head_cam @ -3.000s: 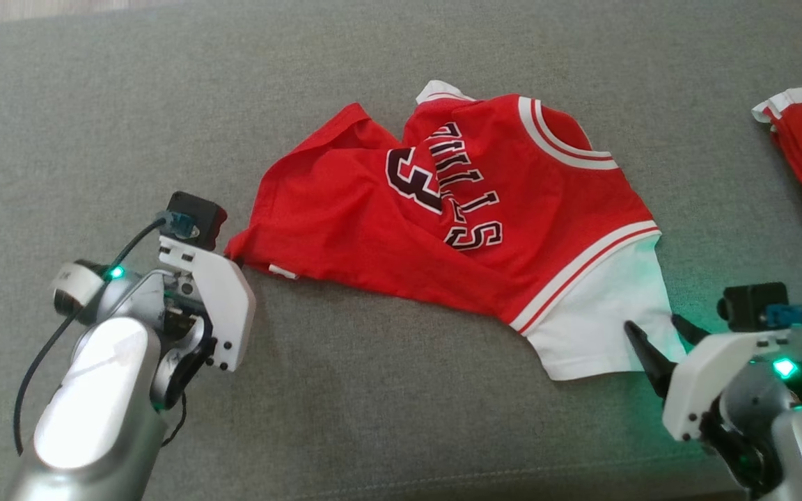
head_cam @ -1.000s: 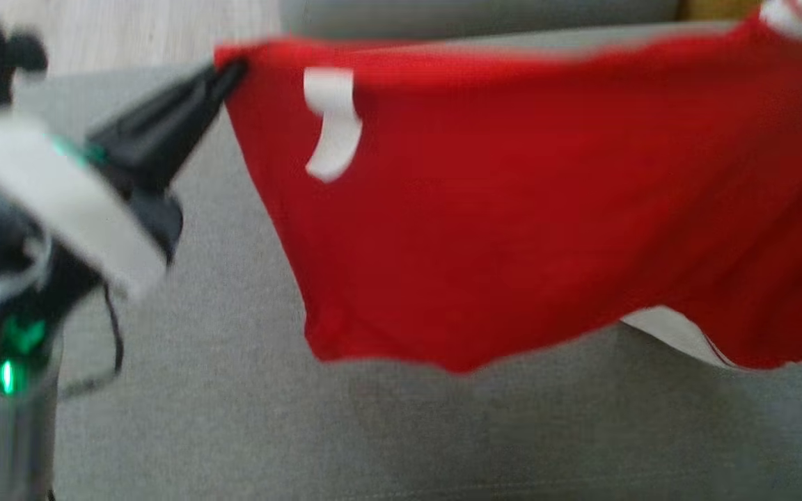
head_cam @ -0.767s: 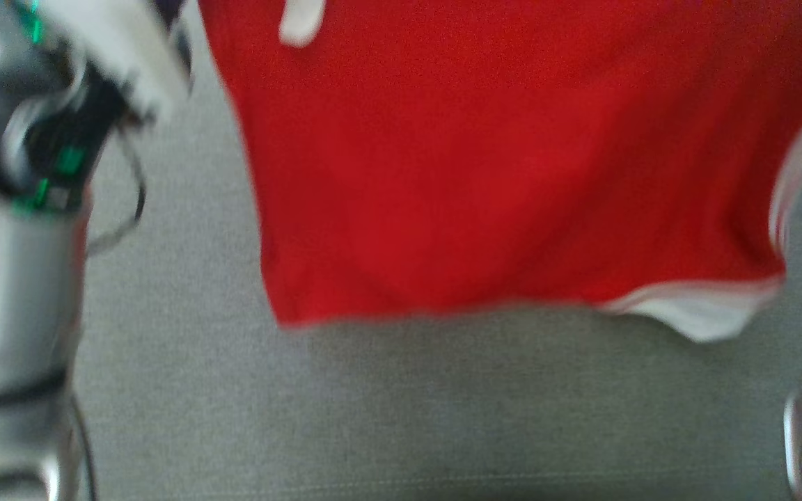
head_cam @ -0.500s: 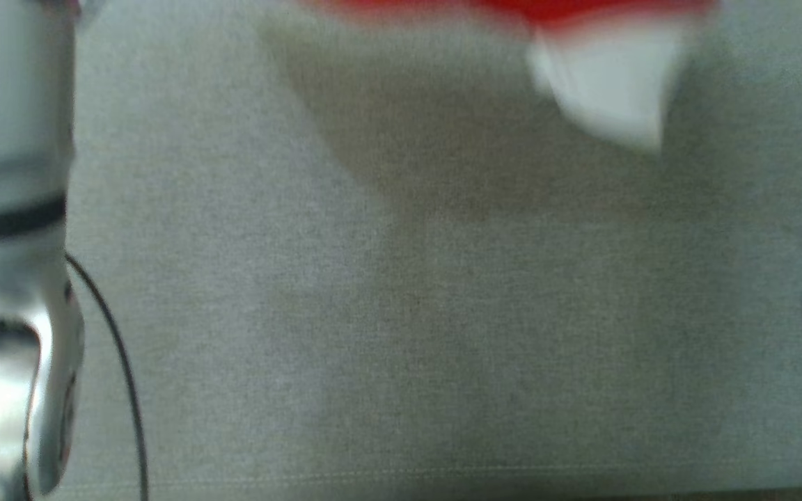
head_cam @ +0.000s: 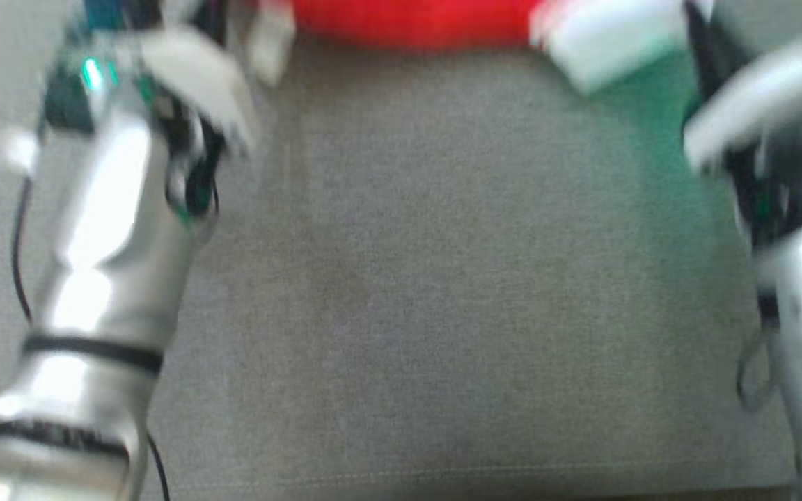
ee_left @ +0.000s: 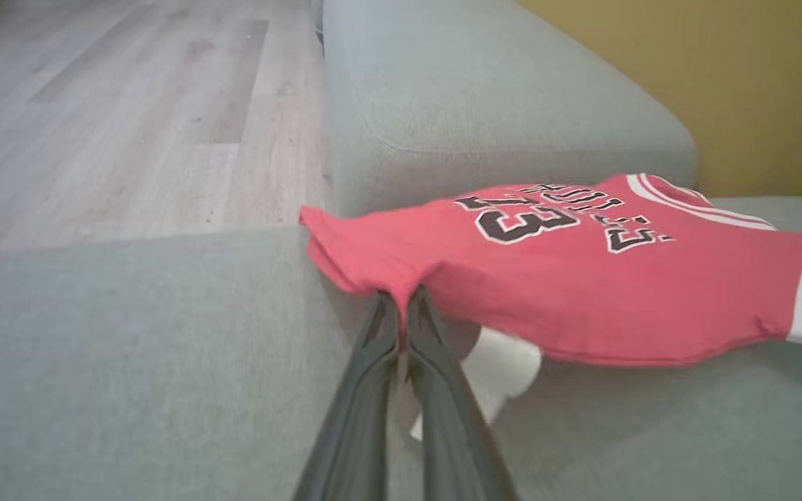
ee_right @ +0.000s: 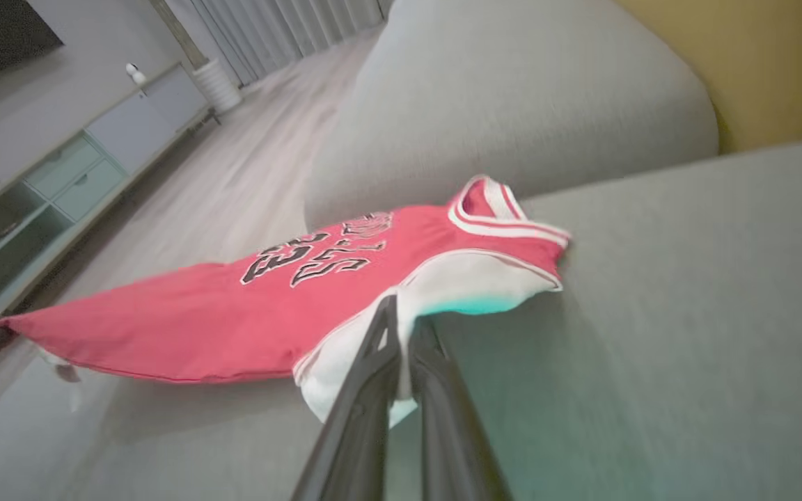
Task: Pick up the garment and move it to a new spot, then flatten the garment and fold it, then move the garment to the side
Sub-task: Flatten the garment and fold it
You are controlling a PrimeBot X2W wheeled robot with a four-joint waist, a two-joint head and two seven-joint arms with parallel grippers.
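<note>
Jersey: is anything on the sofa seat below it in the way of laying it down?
Nothing visible. Left gripper and right gripper hold the jersey over the seat, and no other object lies there.

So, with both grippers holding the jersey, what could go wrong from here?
The left gripper and right gripper each pinch only an edge of the jersey, so the cloth may slip out. The white sleeve is bunched at the right gripper and could fold under when the jersey is laid on the sofa.
</note>
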